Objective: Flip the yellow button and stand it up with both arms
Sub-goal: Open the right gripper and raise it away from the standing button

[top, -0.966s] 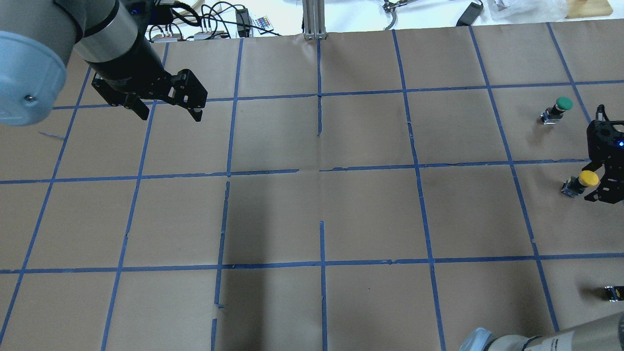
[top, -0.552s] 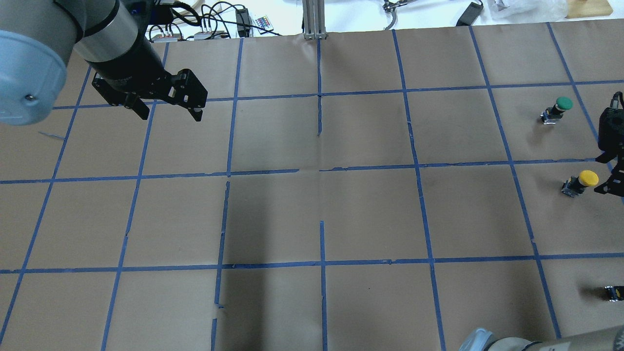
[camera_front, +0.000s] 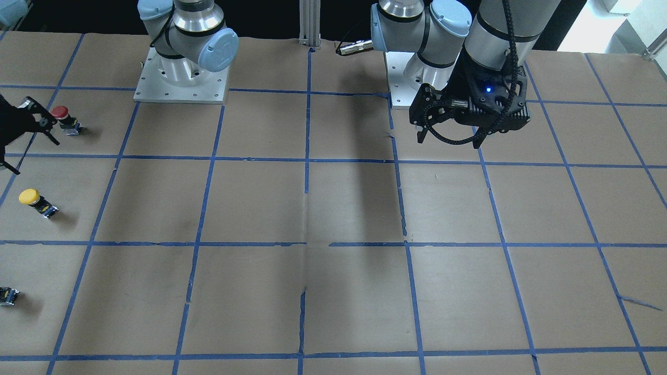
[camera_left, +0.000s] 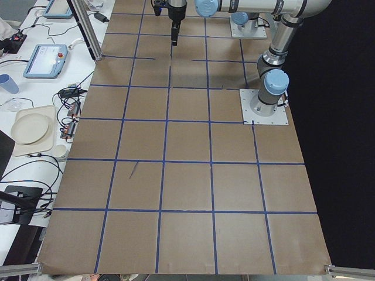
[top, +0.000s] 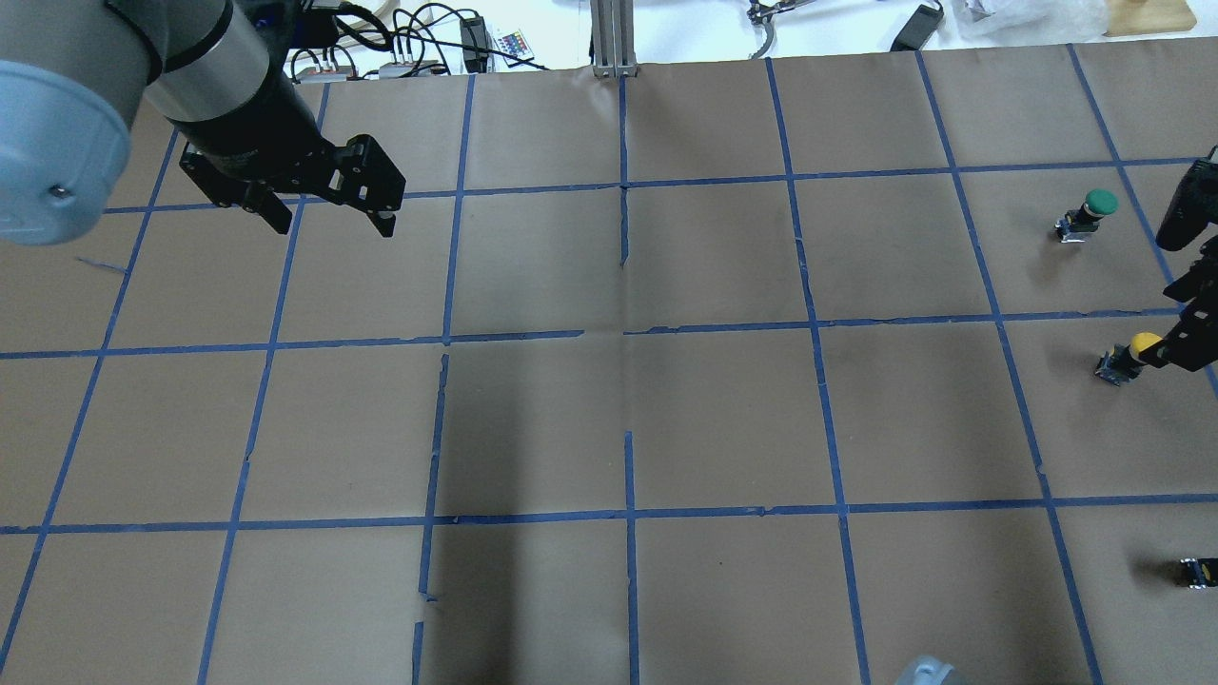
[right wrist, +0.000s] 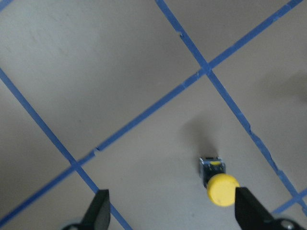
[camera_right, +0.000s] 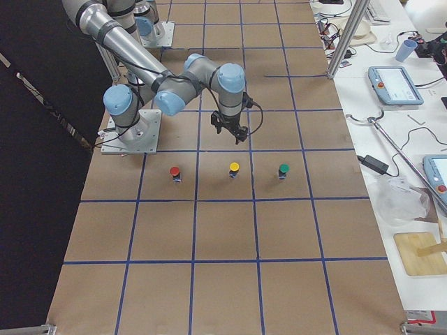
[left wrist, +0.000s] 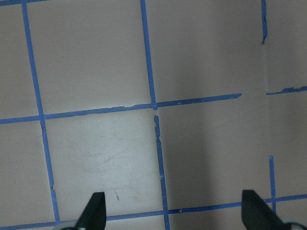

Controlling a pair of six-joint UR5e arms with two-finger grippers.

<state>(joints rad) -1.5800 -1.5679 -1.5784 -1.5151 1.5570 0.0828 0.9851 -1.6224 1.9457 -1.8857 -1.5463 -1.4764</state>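
Note:
The yellow button (camera_front: 31, 198) stands cap up on its black body near the table's right end; it also shows in the overhead view (top: 1129, 353), the exterior right view (camera_right: 234, 169) and the right wrist view (right wrist: 220, 187). My right gripper (top: 1185, 320) is open and empty, raised above the button; it also shows in the front view (camera_front: 36, 156) and the exterior right view (camera_right: 237, 132). In the right wrist view the button sits between the fingers (right wrist: 98, 211), close to the right-hand one. My left gripper (top: 333, 226) is open and empty, far off over the table's left side (camera_front: 449, 141).
A red button (camera_front: 61, 113) and a green button (top: 1096, 205) stand on either side of the yellow one, all in a row (camera_right: 283, 169). Brown paper with a blue tape grid (top: 628, 328) covers the table. Cables lie beyond its far edge (top: 409, 43).
My right gripper has drifted toward the table's right edge and far side, mostly out of the overhead view. The yellow button and the left arm have not moved.

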